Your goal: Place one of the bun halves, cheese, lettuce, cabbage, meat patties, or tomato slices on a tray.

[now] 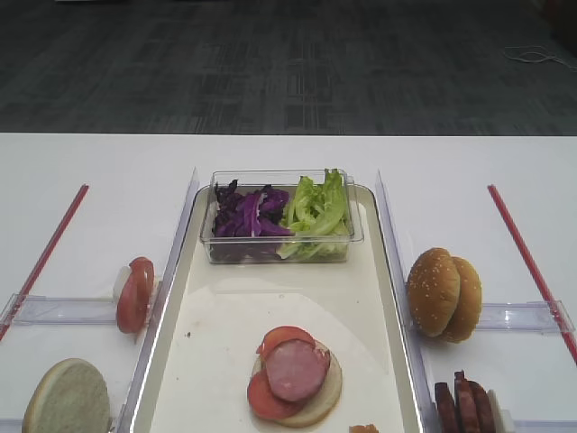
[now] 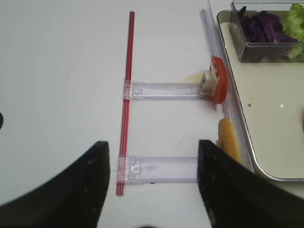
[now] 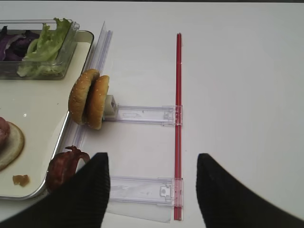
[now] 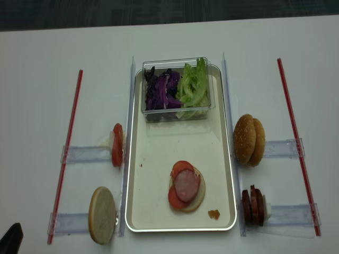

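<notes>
The off-white tray (image 1: 207, 334) (image 4: 153, 174) holds a bun half (image 4: 197, 200) topped with tomato slices (image 4: 181, 168) and a meat patty (image 1: 293, 370) (image 4: 186, 186). At its far end a clear box holds cabbage (image 1: 248, 212) and lettuce (image 1: 317, 209). Two sesame bun halves (image 3: 89, 99) (image 4: 250, 139) and upright meat patties (image 3: 64, 166) (image 4: 253, 205) stand on the right racks. On the left racks are a tomato slice (image 2: 218, 85) and a pale bun half (image 2: 229, 140) (image 4: 102, 215). Both my right gripper (image 3: 153, 159) and left gripper (image 2: 153, 145) hang open and empty over the near racks. No cheese shows.
Clear plastic racks (image 3: 142, 114) (image 2: 166, 89) lie crosswise on the white table beside the tray. A red strip (image 3: 178, 95) (image 2: 127, 85) runs along each outer side. A small orange scrap (image 4: 213, 214) lies in the tray's near right corner.
</notes>
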`<action>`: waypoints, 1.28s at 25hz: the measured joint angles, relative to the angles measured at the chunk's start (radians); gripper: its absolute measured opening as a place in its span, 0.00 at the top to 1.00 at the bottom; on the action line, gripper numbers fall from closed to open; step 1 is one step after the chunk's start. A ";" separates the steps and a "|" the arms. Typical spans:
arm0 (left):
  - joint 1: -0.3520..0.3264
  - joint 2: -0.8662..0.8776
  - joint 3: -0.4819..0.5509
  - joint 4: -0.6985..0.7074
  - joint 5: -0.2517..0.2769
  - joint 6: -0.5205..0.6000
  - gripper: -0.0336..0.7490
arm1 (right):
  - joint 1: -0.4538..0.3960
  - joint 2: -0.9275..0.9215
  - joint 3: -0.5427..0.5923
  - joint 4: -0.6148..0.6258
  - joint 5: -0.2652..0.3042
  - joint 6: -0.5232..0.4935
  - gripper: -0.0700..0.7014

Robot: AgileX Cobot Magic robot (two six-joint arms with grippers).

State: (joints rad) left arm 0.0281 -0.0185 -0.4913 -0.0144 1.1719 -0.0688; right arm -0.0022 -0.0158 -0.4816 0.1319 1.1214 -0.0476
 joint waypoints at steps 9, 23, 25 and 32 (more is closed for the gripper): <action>0.000 0.000 0.000 0.000 0.000 0.000 0.42 | 0.000 0.000 0.000 -0.008 0.000 0.018 0.37; 0.000 0.000 0.000 -0.002 0.000 -0.004 0.42 | 0.000 0.000 0.000 -0.009 0.000 0.019 0.37; 0.000 0.000 0.000 -0.002 0.000 -0.004 0.42 | 0.000 0.000 0.000 -0.009 0.000 0.019 0.37; 0.000 0.000 0.000 -0.002 0.000 -0.004 0.42 | 0.000 0.000 0.000 -0.009 0.000 0.019 0.37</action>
State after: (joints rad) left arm 0.0281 -0.0185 -0.4913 -0.0164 1.1719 -0.0726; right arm -0.0022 -0.0158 -0.4816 0.1225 1.1214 -0.0285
